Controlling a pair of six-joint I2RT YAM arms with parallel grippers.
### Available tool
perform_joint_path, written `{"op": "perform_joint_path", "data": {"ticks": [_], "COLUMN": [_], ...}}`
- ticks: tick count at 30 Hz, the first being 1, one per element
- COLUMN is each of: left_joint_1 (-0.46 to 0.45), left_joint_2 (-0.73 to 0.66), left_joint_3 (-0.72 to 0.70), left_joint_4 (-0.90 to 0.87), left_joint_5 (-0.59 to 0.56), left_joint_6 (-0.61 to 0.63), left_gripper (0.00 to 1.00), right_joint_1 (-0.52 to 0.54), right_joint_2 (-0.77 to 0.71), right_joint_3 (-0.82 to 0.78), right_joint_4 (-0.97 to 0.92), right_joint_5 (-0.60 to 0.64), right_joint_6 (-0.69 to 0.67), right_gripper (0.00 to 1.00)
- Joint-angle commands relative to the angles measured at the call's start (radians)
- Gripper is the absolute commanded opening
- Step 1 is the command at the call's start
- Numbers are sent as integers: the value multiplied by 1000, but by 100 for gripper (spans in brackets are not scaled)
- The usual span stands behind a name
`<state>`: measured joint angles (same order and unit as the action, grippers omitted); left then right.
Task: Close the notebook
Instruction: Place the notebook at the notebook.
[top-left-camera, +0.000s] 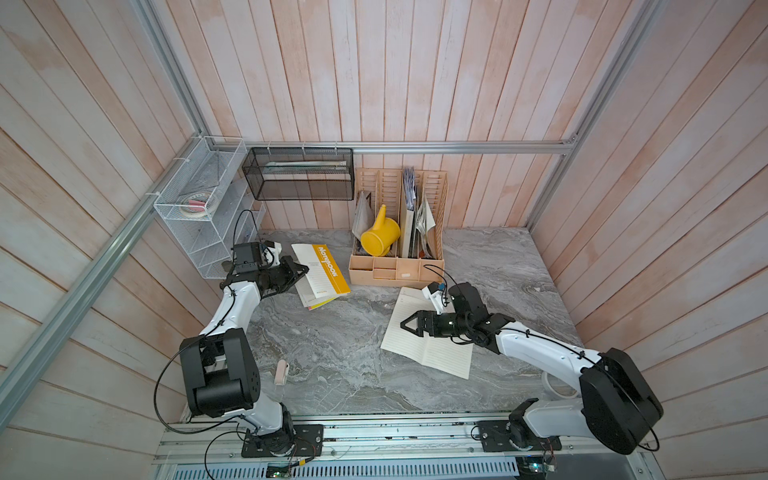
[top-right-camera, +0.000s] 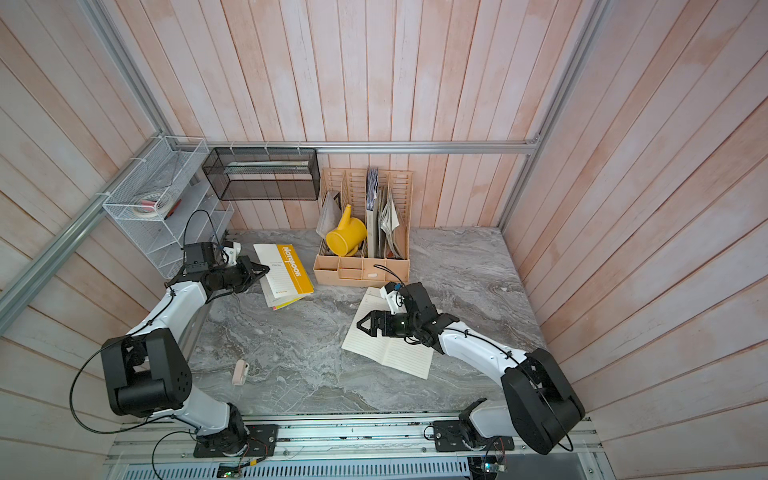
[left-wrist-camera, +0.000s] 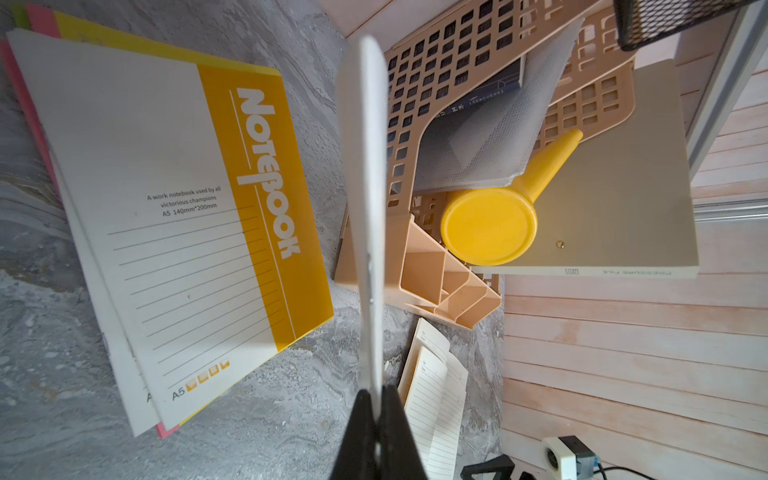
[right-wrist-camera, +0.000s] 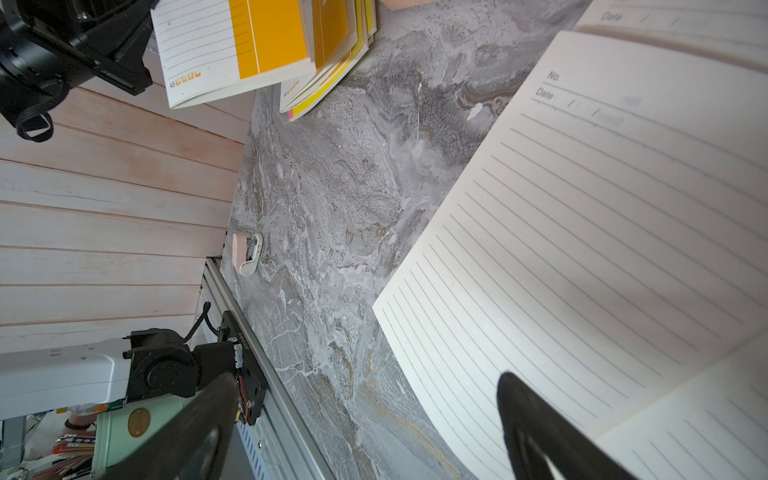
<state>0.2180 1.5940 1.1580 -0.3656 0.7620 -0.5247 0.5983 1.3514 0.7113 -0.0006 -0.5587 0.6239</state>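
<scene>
An open notebook (top-left-camera: 415, 353) with cream lined pages lies flat at the right middle of the marble table, also seen in a top view (top-right-camera: 374, 353). My right gripper (top-left-camera: 405, 325) hovers over its left page (right-wrist-camera: 582, 208), jaws wide open with nothing between them. At the back left lies a closed white-and-yellow notebook (top-left-camera: 332, 270) marked "Notebook" (left-wrist-camera: 257, 166), on top of other booklets. My left gripper (top-left-camera: 305, 269) sits at that stack's left edge. It is shut (left-wrist-camera: 377, 392) on another thin white-and-yellow notebook (left-wrist-camera: 365, 166), held up above the stack.
A peach desk organizer (top-left-camera: 397, 270) holding a yellow watering can (top-left-camera: 380, 237) and files stands at the back, just behind the open notebook. A small pale clip-like item (top-left-camera: 281, 372) lies front left. A tape roll (top-left-camera: 557, 386) sits under the right arm. Wire racks (top-left-camera: 199, 199) hang at the back left.
</scene>
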Motion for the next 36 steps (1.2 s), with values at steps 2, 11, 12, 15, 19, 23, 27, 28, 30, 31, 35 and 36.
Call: {"op": "perform_joint_path", "data": {"ticks": [2,11,12,15,19,23,27,28,30,31,35,36], "left_joint_1": [17,29,29,30,37,40,46,47,47,47,49,50], "left_joint_2": [44,119,129,148,173,197,230,236,246,250,268,273], "left_joint_3": [56,95,98,104,114,117,120,118,110,105,109,110], "left_joint_4": [36,68,74,97,109,118,124,126,138,143,133,129], "left_joint_5": [24,20,24,29,36,29,31,29,25,27,8,4], "left_joint_6": [9,-3,-5,-7,-19,-16,-13,-13,-17,-18,-1,3], "left_gripper": [0,0,0,0,0,0,0,0,0,0,0,0], "right_joint_1": [-6,-6,-6,-6,-7,-6,-7,-7,-6,-7,-6,-6], "right_joint_2": [1,10,11,14,13,9,9,11,14,12,11,12], "right_joint_3": [-5,-6,-7,-12,-21,-25,-29,-31,-35,-36,-40,-41], "right_joint_4": [-1,-2,-1,0,2,1,1,2,3,5,15,14], "right_joint_5": [-15,-15,-15,-16,-17,-17,-15,-15,-14,-13,-14,-15], "right_joint_6": [-6,-9,-7,-6,-3,-3,-3,-3,-1,2,10,8], "right_gripper": [98,98,98,98,98,98,98,98,98,98,98,98]}}
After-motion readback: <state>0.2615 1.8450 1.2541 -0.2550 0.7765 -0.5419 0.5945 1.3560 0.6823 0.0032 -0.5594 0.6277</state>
